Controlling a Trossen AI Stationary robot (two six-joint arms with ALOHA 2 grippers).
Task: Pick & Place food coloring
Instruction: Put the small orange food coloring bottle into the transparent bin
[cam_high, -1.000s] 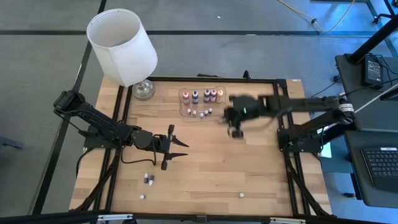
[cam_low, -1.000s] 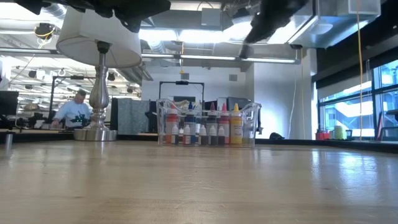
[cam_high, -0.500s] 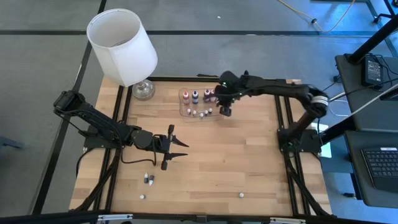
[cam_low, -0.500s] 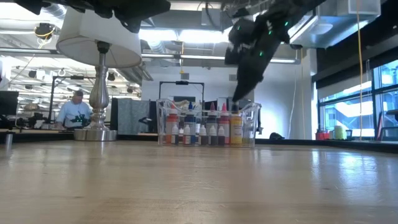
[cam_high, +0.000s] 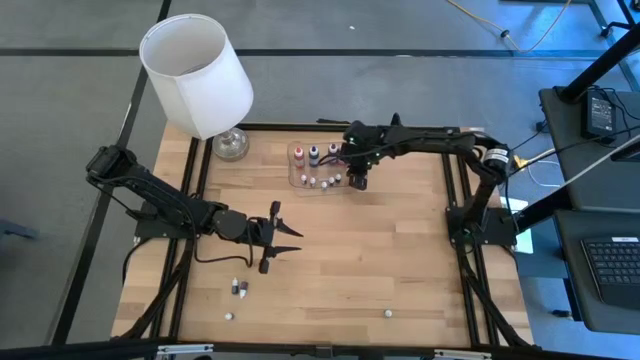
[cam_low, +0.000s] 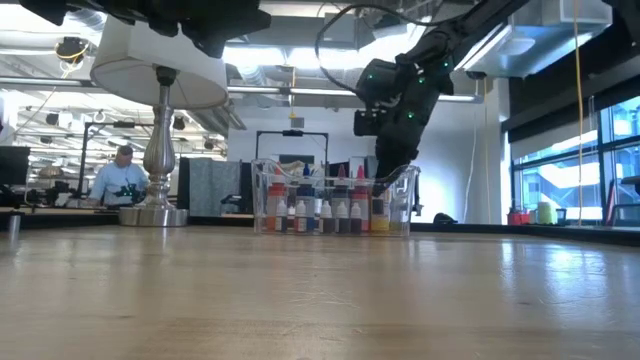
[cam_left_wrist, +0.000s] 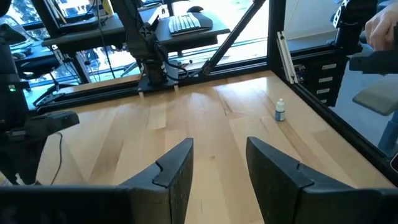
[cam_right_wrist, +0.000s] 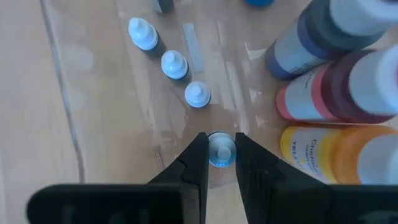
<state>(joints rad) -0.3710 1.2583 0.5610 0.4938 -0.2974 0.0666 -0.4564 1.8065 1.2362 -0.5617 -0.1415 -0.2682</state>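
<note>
Right gripper (cam_right_wrist: 219, 163) was down inside the clear plastic tray (cam_high: 300, 180) near the table's far edge, its two dark fingers (cam_right_wrist: 193, 163) clamped on the white cap of a tiny whitish bottle (cam_right_wrist: 221, 150) (the grip showed plainly in the right wrist view). Beside it in the tray stood a row of five more white-capped small bottles (cam_right_wrist: 175, 63), and just next to the gripper the taller food coloring bottles: an orange one (cam_right_wrist: 339, 155), a red one (cam_right_wrist: 336, 93) and a dark blue one (cam_right_wrist: 311, 40). In the low view the right arm (cam_low: 395, 95) dropped into the tray from above at its right end. Over on the left, the left gripper (cam_high: 278, 238) hovered above bare wood, well apart from the tray, fingers (cam_left_wrist: 177, 171) parted and holding nothing. One small bottle (cam_left_wrist: 280, 111) stood upright on the wood ahead of it, near the table's rail. Another dark bottle (cam_high: 240, 289) lay near the front of the wooden table (cam_high: 400, 260), and the white-shaded lamp (cam_high: 195, 75) stood at the far left corner.
</note>
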